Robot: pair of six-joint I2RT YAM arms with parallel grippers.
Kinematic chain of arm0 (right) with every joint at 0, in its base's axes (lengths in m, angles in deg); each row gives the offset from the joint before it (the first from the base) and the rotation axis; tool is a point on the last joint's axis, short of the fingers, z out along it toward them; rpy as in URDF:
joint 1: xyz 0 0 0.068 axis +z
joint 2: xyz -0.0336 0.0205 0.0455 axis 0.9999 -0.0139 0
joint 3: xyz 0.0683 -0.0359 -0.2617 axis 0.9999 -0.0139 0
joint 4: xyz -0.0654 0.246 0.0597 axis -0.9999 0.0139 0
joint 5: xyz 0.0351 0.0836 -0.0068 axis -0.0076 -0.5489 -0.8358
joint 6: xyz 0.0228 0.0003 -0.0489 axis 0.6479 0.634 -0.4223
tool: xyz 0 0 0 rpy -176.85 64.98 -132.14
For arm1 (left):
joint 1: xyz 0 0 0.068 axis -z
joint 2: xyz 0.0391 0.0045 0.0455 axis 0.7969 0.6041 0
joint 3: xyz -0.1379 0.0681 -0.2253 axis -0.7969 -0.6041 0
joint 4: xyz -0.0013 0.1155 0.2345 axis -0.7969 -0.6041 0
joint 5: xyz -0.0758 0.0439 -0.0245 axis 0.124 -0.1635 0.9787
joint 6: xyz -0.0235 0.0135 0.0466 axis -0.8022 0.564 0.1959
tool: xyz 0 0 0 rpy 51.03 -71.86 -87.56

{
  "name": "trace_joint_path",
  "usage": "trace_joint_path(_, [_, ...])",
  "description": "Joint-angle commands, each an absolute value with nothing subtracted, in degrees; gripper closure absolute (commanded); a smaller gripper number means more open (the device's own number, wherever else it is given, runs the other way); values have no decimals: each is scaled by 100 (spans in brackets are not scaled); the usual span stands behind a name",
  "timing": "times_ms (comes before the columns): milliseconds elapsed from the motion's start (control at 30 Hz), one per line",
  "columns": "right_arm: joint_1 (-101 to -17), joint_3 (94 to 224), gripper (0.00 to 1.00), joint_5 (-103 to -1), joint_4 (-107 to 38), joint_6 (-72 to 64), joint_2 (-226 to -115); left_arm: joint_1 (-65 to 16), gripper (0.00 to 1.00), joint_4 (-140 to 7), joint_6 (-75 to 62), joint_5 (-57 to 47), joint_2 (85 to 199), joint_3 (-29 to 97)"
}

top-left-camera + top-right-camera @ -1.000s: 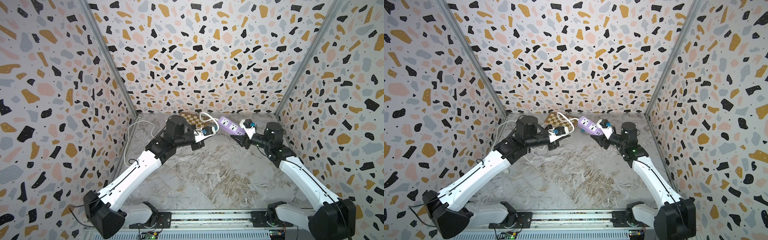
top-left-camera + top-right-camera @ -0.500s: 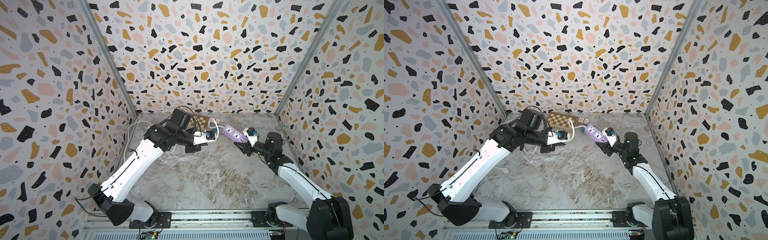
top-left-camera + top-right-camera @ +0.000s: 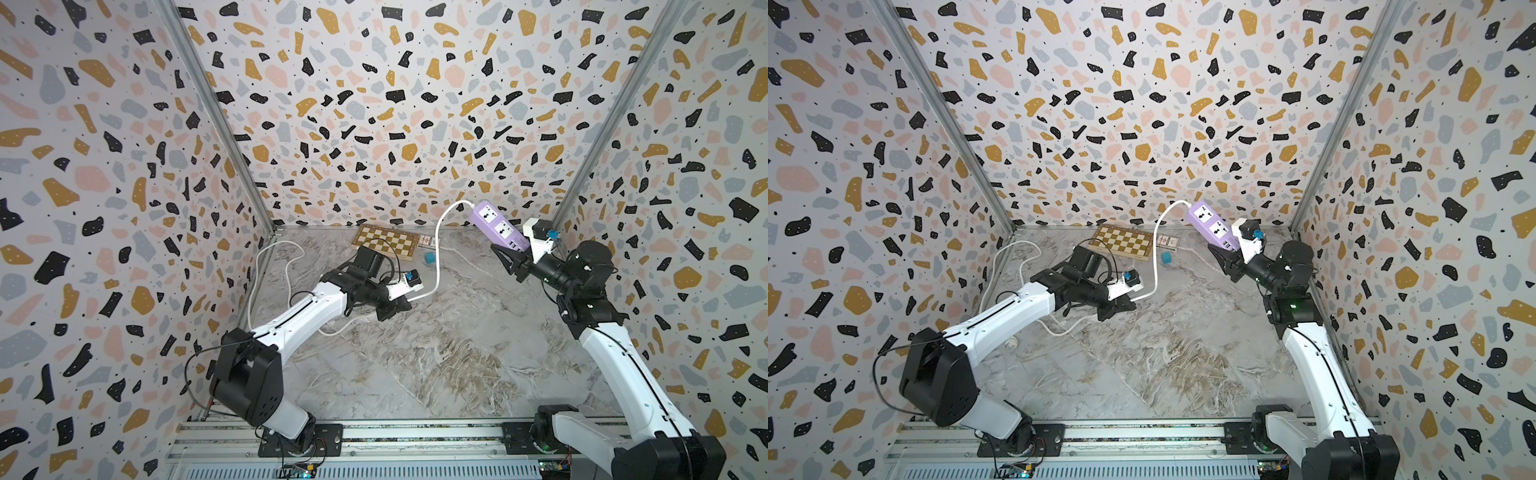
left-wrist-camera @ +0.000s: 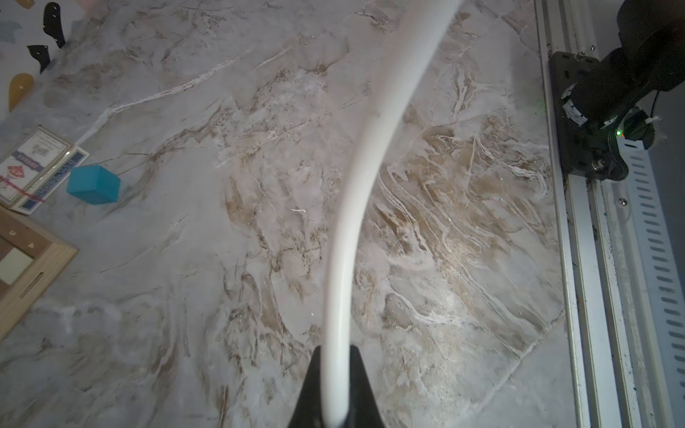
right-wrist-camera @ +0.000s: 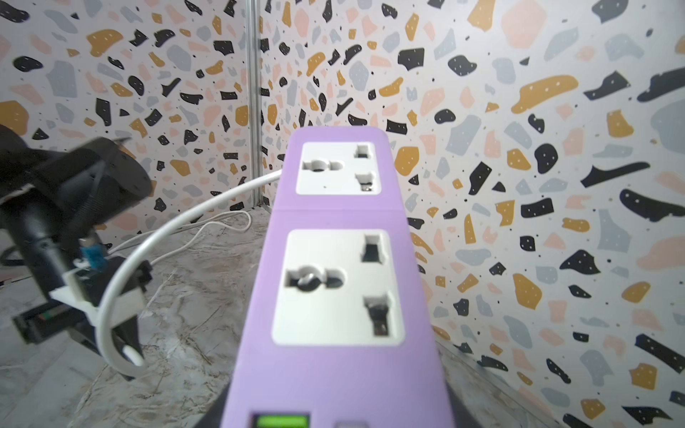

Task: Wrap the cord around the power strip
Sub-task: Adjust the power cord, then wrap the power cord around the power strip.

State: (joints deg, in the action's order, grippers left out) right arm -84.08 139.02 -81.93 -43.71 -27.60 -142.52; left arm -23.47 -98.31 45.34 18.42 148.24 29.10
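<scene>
In both top views, our right gripper [image 3: 514,255] clamped the one power strip [image 3: 496,224] aloft near the back wall [image 3: 395,124]; our left gripper [image 3: 401,305] pinched its single cord [image 3: 436,257]. The left wrist showed one teal cube [image 4: 94,184]. At the right wrist we counted two sockets [image 5: 338,168].

Walls: three white panels printed with black, ochre, pink and grey terrazzo flecks [image 3: 374,104], closing the back and both sides.
Corner posts: slim grey metal strips [image 3: 198,62] at the two back corners.
Floor: grey-beige marble-look sheet with brown veins [image 3: 436,361].
Front edge: silver slotted aluminium rail [image 3: 415,436].
Light: even, with soft shadows.
</scene>
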Motion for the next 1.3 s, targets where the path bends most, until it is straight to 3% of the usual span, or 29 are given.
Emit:
trace_joint_path(0, [-8217, 14227, 100, -8524, -4097, -3003, -14087, -2339, 88, -8752, 4089, 2139, 14948, 2808])
trace_joint_path(100, [-8121, 14349, 100, -8655, -4009, -3101, -14066, -2430, 68, -8124, 3835, 2195, 15080, 2420])
trace_joint_path(267, [-8094, 14530, 100, -8775, -3947, -3100, -14074, -2581, 42, -7186, 3519, 2104, 15179, 1863])
trace_joint_path(467, [-8094, 14803, 100, -8824, -3837, -3178, -14154, -2602, 32, -7124, 3545, 1541, 15234, 1608])
trace_joint_path(533, [-8094, 14891, 100, -8822, -3811, -3209, -14172, -2655, 17, -6734, 3325, 1393, 15221, 1449])
trace_joint_path(633, [-8094, 15076, 100, -8767, -3642, -3314, -14207, -2672, 10, -6508, 3144, 1162, 15250, 1397])
trace_joint_path(900, [-8356, 15475, 100, -8597, -3656, -3222, -14234, -2691, 11, -6465, 2969, 1161, 15537, 1369])
trace_joint_path(1067, [-8594, 15370, 100, -8369, -4166, -2634, -14269, -2699, 20, -6622, 2935, 1216, 15910, 1589])
trace_joint_path(1167, [-8761, 15366, 100, -8202, -4224, -2513, -14242, -2723, 35, -6572, 2917, 1284, 16007, 1587])
trace_joint_path(1200, [-8806, 15351, 100, -8186, -4224, -2501, -14234, -2726, 43, -6552, 2934, 1298, 16042, 1602])
trace_joint_path(1267, [-8865, 15260, 100, -8139, -4261, -2434, -14230, -2727, 71, -6703, 2976, 1377, 16116, 1720])
